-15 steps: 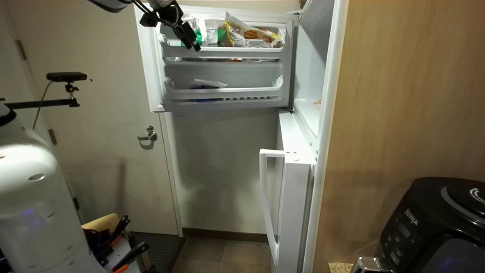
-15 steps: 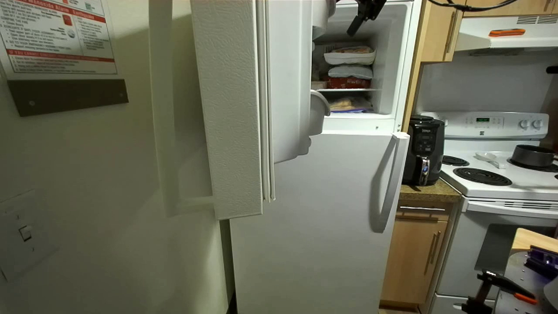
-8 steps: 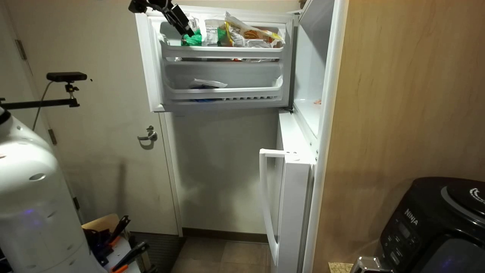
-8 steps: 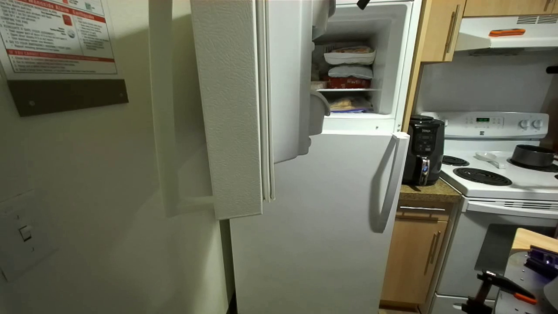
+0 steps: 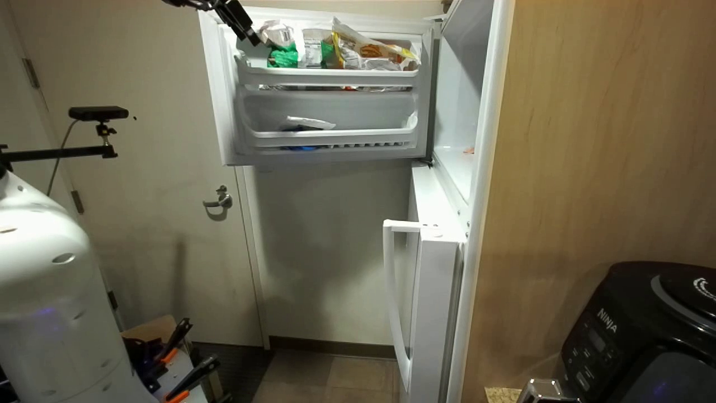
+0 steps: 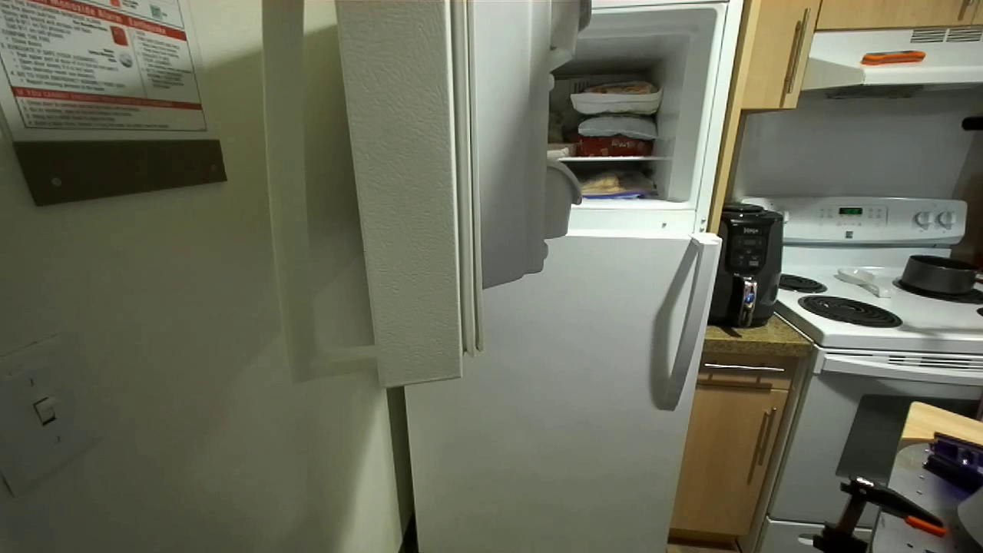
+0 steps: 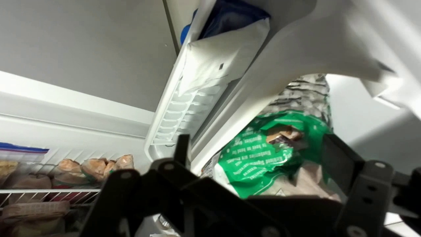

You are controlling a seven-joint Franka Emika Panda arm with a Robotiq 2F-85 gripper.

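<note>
The black two-fingered pincer (image 7: 256, 141) hangs by the swung-out white freezer door (image 6: 407, 230), released, its jaws spread wide. A crumpled green, white and clear plastic bag (image 7: 263, 154) lies just ahead of it, framed between the jaws in the wrist view; whether they touch it, I can't tell. The bag sits in the white plastic upper rack (image 5: 330, 78) of the door, at the outer end, near a yellow-edged printed plastic bag (image 5: 372, 51). Below, the white plastic lower rack (image 5: 335, 137) carries a flat white and blue packet (image 7: 223, 56). Next to the tall white refrigerator (image 6: 553, 369), a black rounded air fryer (image 6: 752, 253) stands on a speckled brown counter (image 6: 756, 339), and past it a white electric stove (image 6: 868, 226) bears a dark round pot (image 6: 937, 274).
</note>
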